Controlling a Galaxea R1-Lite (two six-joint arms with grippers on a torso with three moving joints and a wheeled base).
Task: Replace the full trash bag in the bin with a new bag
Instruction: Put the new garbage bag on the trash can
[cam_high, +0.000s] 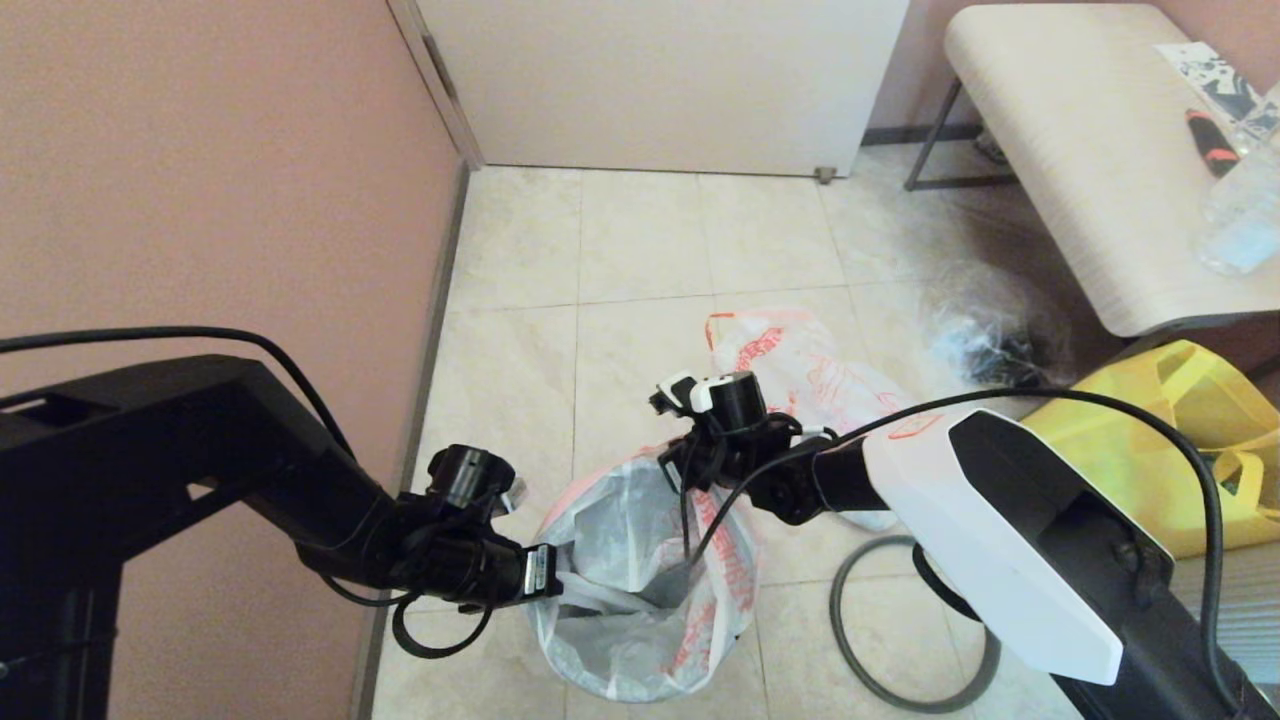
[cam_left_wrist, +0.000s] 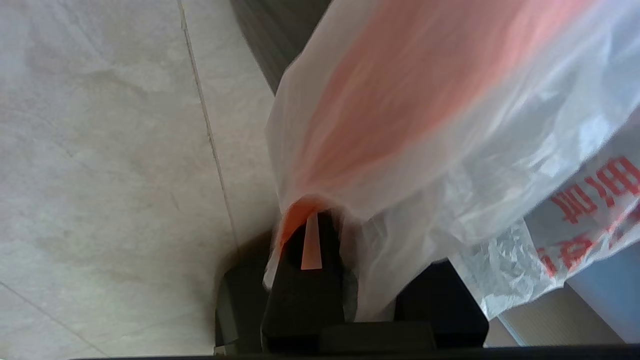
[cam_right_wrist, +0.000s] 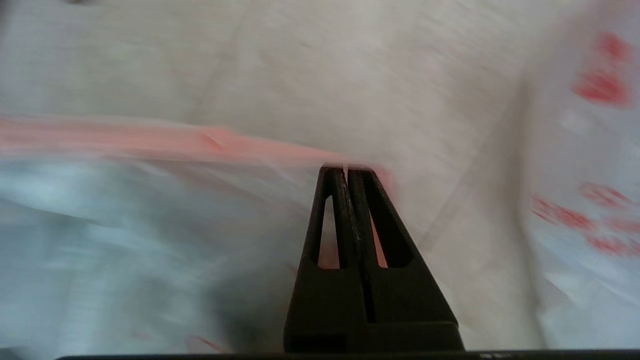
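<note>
- The new bag (cam_high: 640, 580), a thin white plastic carrier bag with red lettering and orange-red handles, hangs wide open between the two grippers; the bin under it is hidden by the plastic, so only the bag shows.
- The full trash bag (cam_high: 800, 365) — a bulgy translucent white plastic bag with red print — lies on the pale tiled floor (cam_high: 520, 380) beyond the right gripper, apart from it.
- A thin dark grey hoop (cam_high: 870, 640) lies on the floor beside the new bag, below the right arm.
- The left gripper (cam_high: 565, 588) is closed on the new bag's rim nearest the wall; its wrist view shows plastic bunched around the dark fingers (cam_left_wrist: 305, 280).
- The right gripper (cam_right_wrist: 346, 172) pinches the orange-red edge on the opposite side, fingers pressed tight together.
</note>
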